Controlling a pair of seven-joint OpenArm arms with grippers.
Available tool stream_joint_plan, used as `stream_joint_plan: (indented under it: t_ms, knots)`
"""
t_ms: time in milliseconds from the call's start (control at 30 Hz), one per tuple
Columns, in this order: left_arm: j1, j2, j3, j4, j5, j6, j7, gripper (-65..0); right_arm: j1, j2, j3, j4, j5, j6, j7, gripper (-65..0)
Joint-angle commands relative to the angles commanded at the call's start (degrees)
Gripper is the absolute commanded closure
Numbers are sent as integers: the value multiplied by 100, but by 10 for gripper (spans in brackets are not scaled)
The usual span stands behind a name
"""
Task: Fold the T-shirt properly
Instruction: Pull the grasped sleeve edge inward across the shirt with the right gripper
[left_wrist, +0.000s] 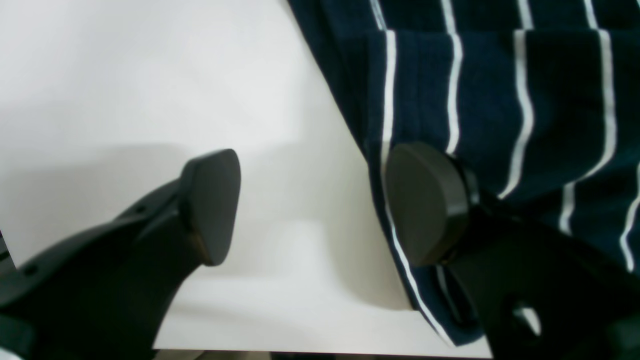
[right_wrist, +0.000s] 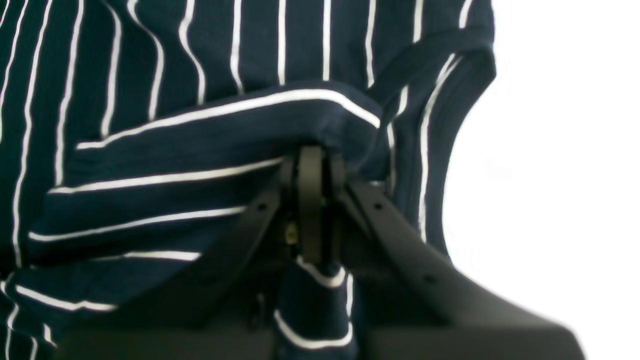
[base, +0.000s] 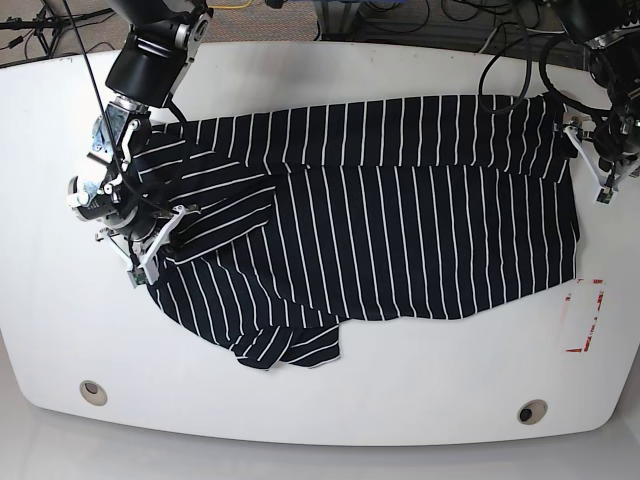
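**One corner pinched, the other side waiting**

While the striped T-shirt (base: 380, 220) lies spread across the middle of the white table (base: 320, 400), only one arm has a hold on it. At the left of the base view, the right gripper (right_wrist: 312, 165) has its jaws pressed together on a bunched fold of the navy cloth; in the right wrist view the fabric humps over the closed tips and a strip of it hangs down between the finger arms. At the right edge of the base view, the left gripper (left_wrist: 310, 205) stands with its jaws spread. In its wrist view one pad (left_wrist: 212, 205) is over bare table and the other pad (left_wrist: 425, 200) sits over the shirt's hemmed edge, so the edge lies between them, not yet gripped.

The garment is far from flat: a sleeve juts out toward the bottom centre of the base view, and the left portion is rumpled into diagonal folds.

To my eye the step in hand is getting a matched hold on both sides. Doing it well would mean the left gripper closing squarely on the hem rather than nipping a single layer off-centre, and the right arm keeping its lift low, so the cloth is drawn taut evenly. A lopsided pull would likely drag the wrinkles into the fold.
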Motion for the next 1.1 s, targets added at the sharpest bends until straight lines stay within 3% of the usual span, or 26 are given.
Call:
stream_joint_plan:
  t_ms: [167, 567, 933, 1033, 1100]
  knots:
    - [0, 0, 26, 9, 0, 0, 0, -443, 53, -9, -35, 9, 18, 0, 9, -19]
    - [0, 9, 35, 35, 0, 0, 0, -444, 387, 44, -738, -18, -26, 0, 176, -25]
    - [0, 0, 35, 44, 0, 0, 0, -444, 800, 185, -914, -668, -220, 0, 193, -33]
    - [9, 0, 35, 44, -9, 0, 0, -444, 809, 308, -914, -677, -220, 0, 193, -98]
    - [9, 0, 35, 44, -9, 0, 0, -444, 809, 343, -914, -677, -220, 0, 193, -193]
